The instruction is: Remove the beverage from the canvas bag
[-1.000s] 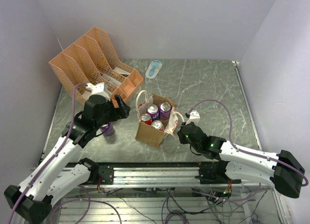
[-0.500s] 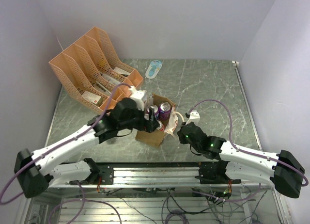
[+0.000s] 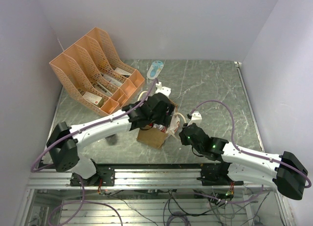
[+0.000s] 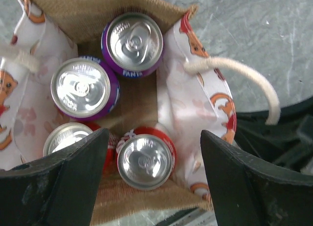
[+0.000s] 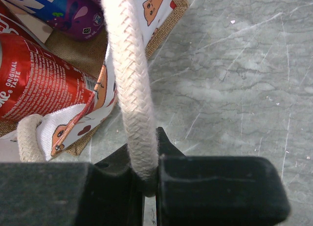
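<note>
L pincer (image 4: 154,134) now over canvas bag (image 4: 98,11)

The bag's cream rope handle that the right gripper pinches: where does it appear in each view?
Top external: rope handle, just right of the canvas bag, centre.
Left wrist: arcs across the right half.
Right wrist: runs down left of centre into the right gripper.
Shared landmark: the canvas bag.

Top view: left arm (image 3: 102,128) covers bag (image 3: 150,136) mouth; inside mostly unseen.
Left wrist: fourth can (image 4: 66,138) half behind finger (image 4: 58,187).
Right wrist: red can (image 5: 39,89) cut by left edge, handle (image 5: 129,64) by top.
Rack (image 3: 73,64) contents too small to read.
</note>
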`<action>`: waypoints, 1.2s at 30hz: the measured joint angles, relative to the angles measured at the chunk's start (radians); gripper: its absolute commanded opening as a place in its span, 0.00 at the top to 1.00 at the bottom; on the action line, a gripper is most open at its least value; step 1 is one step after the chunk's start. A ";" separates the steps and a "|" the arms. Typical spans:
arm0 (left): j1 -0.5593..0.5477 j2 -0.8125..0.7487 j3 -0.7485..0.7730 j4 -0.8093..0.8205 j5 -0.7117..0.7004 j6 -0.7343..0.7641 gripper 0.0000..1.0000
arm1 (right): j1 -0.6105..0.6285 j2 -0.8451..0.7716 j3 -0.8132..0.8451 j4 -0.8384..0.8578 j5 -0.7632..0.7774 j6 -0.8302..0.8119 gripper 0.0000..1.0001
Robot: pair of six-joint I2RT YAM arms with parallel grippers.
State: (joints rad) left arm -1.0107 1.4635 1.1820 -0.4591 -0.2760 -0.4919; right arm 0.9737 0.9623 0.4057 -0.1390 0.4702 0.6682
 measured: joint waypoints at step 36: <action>0.084 0.424 0.370 -0.117 0.066 0.506 0.13 | 0.000 0.000 0.000 0.000 0.000 0.000 0.96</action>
State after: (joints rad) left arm -0.9268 1.8874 1.5517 -0.5758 -0.2096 0.0139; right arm 0.9737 0.9623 0.4057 -0.1390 0.4702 0.6682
